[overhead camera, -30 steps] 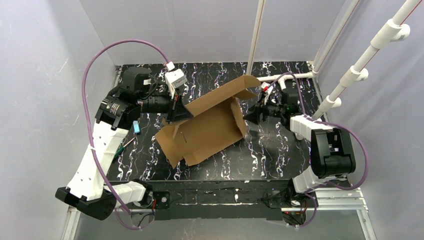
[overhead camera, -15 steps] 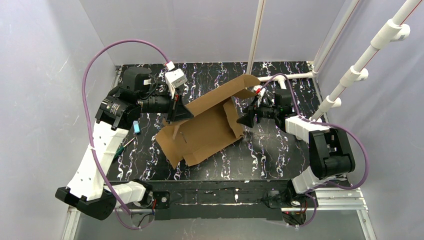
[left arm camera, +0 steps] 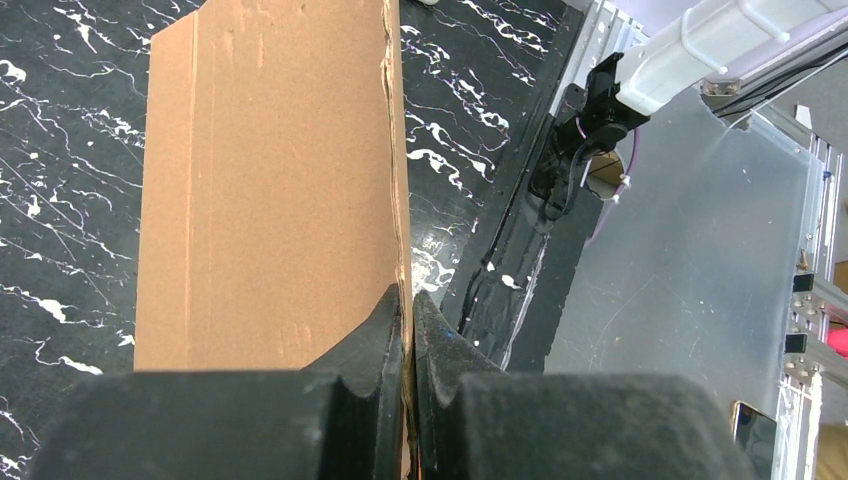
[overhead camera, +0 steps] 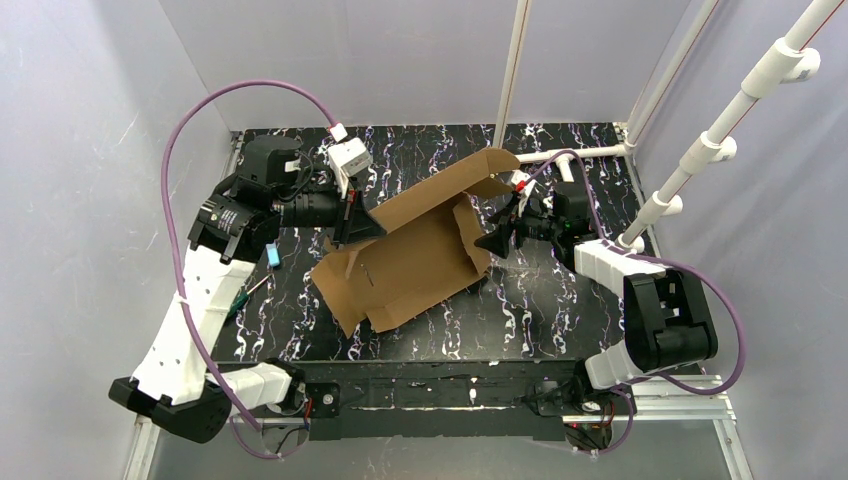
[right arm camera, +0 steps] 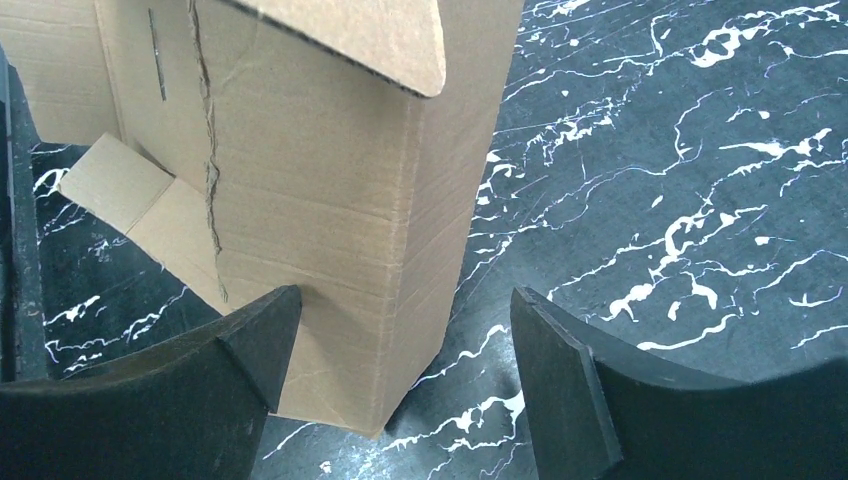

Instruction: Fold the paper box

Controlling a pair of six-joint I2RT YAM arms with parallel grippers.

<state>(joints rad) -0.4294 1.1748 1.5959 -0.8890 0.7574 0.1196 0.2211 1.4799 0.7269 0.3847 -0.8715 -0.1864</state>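
Observation:
The paper box (overhead camera: pixel 410 255) is a brown cardboard sheet, partly folded, lying slantwise mid-table with its long rear wall and right end wall raised. My left gripper (overhead camera: pixel 360 226) is shut on the left end of the rear wall; in the left wrist view the jaws (left arm camera: pixel 410 300) pinch the thin edge of the cardboard (left arm camera: pixel 270 180). My right gripper (overhead camera: pixel 492 240) is open at the box's right end. In the right wrist view the box's upright corner (right arm camera: pixel 330 180) stands between the fingers (right arm camera: pixel 405 300), close to the left finger and well apart from the right one.
A small blue object (overhead camera: pixel 272 253) and a green screwdriver (overhead camera: pixel 240 297) lie on the black marbled table (overhead camera: pixel 560 300) near the left arm. White pipes (overhead camera: pixel 560 153) run along the back right, and a white pole (overhead camera: pixel 510 75) rises behind the box.
My right gripper has moved left up to the box's right end wall and its jaws have opened wider. The left gripper and its grip have not moved.

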